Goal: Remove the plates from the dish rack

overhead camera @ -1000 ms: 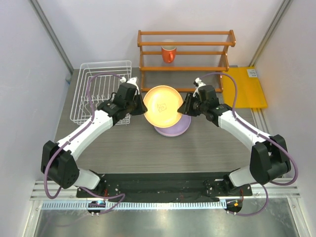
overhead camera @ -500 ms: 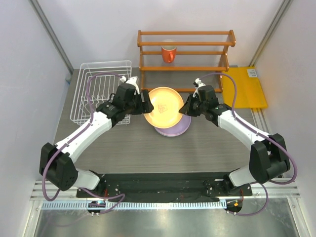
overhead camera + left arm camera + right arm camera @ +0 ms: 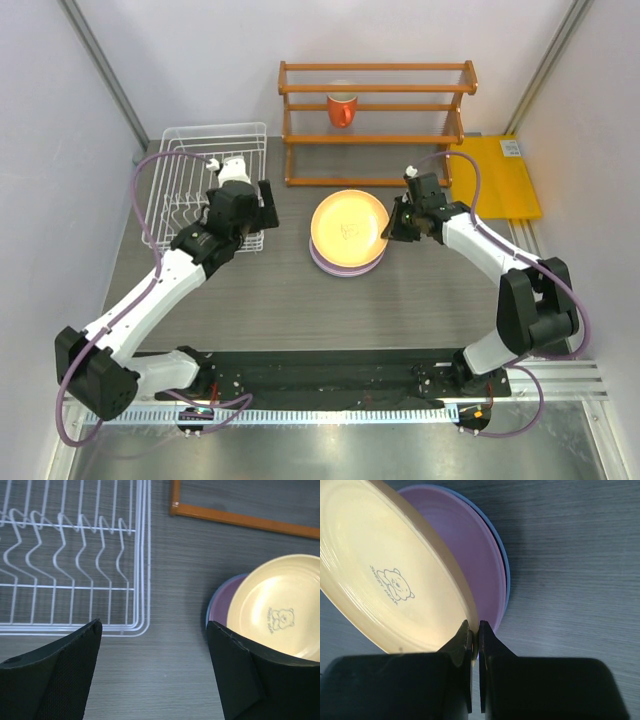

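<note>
The orange-yellow plate (image 3: 348,227) (image 3: 380,580) hangs tilted over a stack with a lilac plate (image 3: 470,555) (image 3: 231,600) and a light blue plate (image 3: 502,555) under it. My right gripper (image 3: 393,228) (image 3: 475,630) is shut on the yellow plate's right rim. My left gripper (image 3: 262,203) (image 3: 155,675) stands open over bare table between the stack and the dish rack (image 3: 175,165) (image 3: 142,555), holding nothing. The white wire rack's slots show only wire.
An orange wooden shelf (image 3: 377,110) with an orange mug (image 3: 341,108) stands at the back. A yellow board (image 3: 495,175) lies at the back right. Grey walls close in both sides.
My left gripper opened, let go of the yellow plate and drew back left toward the rack. My right gripper shut on the plate's rim and brought it down over the stack.
</note>
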`<state>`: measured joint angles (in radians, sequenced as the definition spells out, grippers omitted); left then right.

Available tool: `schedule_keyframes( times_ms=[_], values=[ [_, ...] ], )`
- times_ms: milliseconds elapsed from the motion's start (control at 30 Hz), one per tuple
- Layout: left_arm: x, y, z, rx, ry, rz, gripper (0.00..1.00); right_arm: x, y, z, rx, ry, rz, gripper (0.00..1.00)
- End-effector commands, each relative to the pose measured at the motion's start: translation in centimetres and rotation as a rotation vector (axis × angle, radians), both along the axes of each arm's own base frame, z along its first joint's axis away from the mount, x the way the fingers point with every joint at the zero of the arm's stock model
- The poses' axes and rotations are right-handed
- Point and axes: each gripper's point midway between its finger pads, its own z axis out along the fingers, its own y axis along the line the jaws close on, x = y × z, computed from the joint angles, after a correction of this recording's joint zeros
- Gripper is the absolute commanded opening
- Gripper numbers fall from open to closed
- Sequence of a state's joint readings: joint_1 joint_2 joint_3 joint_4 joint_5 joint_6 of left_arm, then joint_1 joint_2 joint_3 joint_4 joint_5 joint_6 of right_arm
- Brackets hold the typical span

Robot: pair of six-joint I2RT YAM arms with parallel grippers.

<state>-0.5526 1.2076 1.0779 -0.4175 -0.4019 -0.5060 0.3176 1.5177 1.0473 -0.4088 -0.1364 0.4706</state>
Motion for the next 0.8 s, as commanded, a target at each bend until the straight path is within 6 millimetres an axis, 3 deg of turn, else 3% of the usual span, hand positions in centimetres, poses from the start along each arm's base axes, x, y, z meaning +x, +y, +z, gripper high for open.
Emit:
schedule_keyframes(
  times_ms=[0, 100, 367, 533, 767],
  values=[
    [-0.1, 3.5, 1.5, 0.087, -0.088, 0.129, 0.85, 0.7, 0.8, 1.6, 0.015, -0.020, 0.041, 0.02],
    [-0.4, 3.9, 1.3, 0.097, -0.098, 0.134, 0.92, 0.6, 0.8, 1.2, 0.010, -0.004, 0.051, 0.04],
    [-0.6, 4.3, 1.2, 0.116, -0.104, 0.136, 0.94, 0.4, 1.2, 0.6, 0.018, 0.021, 0.082, 0.18],
    [-0.6, 4.6, 1.7, 0.116, -0.116, 0.147, 0.99, 0.3, 1.1, 0.7, 0.006, 0.022, 0.089, 0.43],
    [-0.5, 4.5, 2.0, 0.116, -0.121, 0.147, 0.99, 0.6, -0.5, 2.2, -0.067, -0.030, 0.047, 0.58]
  ],
)
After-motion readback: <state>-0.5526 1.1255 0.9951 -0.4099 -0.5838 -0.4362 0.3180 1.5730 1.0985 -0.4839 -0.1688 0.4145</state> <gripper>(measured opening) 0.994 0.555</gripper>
